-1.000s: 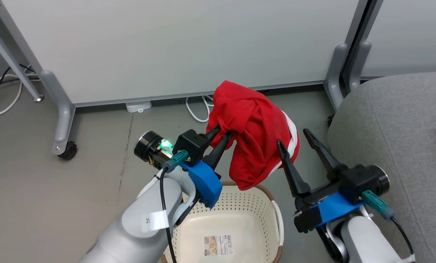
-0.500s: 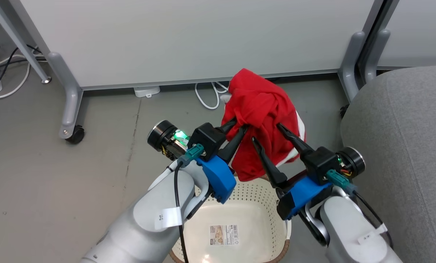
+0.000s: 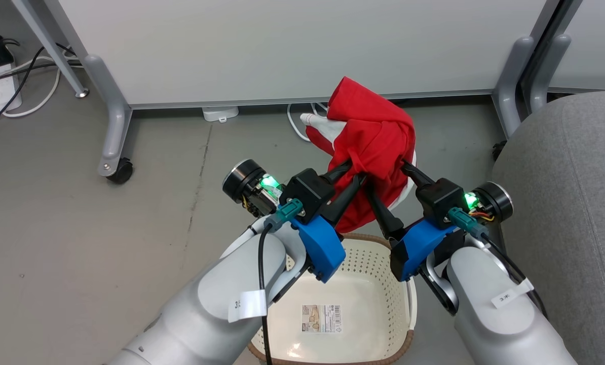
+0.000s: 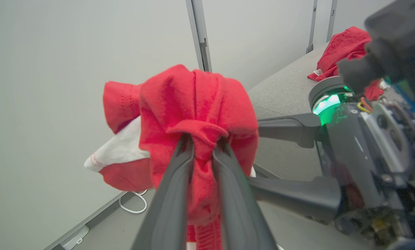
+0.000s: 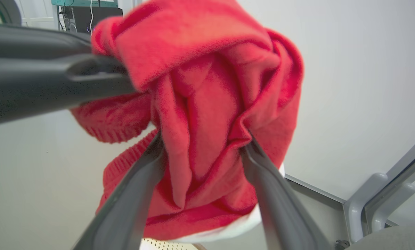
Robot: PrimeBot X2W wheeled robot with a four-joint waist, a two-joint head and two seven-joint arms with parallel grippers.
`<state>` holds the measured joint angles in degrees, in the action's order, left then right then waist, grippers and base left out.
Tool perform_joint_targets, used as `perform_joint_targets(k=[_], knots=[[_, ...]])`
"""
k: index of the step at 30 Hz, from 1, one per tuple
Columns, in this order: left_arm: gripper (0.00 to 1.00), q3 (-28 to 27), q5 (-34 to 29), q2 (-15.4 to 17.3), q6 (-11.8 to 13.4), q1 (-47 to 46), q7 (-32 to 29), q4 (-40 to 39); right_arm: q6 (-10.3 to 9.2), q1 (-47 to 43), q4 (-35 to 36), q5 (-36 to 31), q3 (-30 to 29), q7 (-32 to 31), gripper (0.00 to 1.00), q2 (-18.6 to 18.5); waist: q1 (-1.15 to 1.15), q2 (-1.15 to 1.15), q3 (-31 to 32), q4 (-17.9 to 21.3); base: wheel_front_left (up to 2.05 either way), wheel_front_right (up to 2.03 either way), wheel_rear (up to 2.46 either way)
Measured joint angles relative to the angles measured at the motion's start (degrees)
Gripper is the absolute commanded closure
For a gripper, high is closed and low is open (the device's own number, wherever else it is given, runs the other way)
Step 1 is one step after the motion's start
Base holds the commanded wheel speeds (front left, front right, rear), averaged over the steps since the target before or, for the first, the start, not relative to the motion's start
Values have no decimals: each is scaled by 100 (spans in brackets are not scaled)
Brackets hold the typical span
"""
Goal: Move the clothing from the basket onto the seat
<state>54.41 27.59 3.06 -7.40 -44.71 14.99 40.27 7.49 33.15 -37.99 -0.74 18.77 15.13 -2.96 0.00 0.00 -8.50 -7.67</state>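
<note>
One bundle of clothing [image 3: 373,137] aloft at frame centre, just up-frame of the basket [image 3: 378,258].
Left gripper [image 3: 358,170] pinched narrow on the fabric; long axis runs down-frame. Right gripper [image 3: 385,173] spread wide, fingers flanking it. Seat [image 3: 576,203] at right edge. Basket-floor label [image 3: 322,318]: barcode, print illegible.

Arms up, tips close
Left end effector [image 3: 356,170] pinches the clothing [image 3: 378,132]; right end effector [image 3: 385,174] spread wide beside it
</note>
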Motion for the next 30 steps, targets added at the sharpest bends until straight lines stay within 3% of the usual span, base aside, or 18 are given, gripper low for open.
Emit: perform_joint_targets(k=[1, 2, 19, 20, 30], knots=[[100, 14, 9, -2, 0, -2, 0, -9, 0, 26, -35, 60, 1, 0, 39, 2, 0, 0, -3, -10, 0, 0, 0], [100, 38, 24, -2, 0, -2, 0, -20, 0, 63, -55, 141, 29, 0, 100, 1, 0, 0, -7, -20, 0, 0, 0], [100, 36, 64, -10, 0, -14, 0, -5, 0, 71, 7, 348, 98, 0, 100, 3, 0, 0, 0, 36, 0, 0, 0], [3, 12, 62, -11, 0, -13, 1, -9, 0, 71, 24, 378, 82, 0, 100, 3, 0, 0, -3, 40, 0, 0, 0], [0, -153, -107, -13, 1, -2, 1, -10, 0, 58, 219, 614, -179, 0, 100, 7, 0, 0, -68, 137, 0, 0, 0]])
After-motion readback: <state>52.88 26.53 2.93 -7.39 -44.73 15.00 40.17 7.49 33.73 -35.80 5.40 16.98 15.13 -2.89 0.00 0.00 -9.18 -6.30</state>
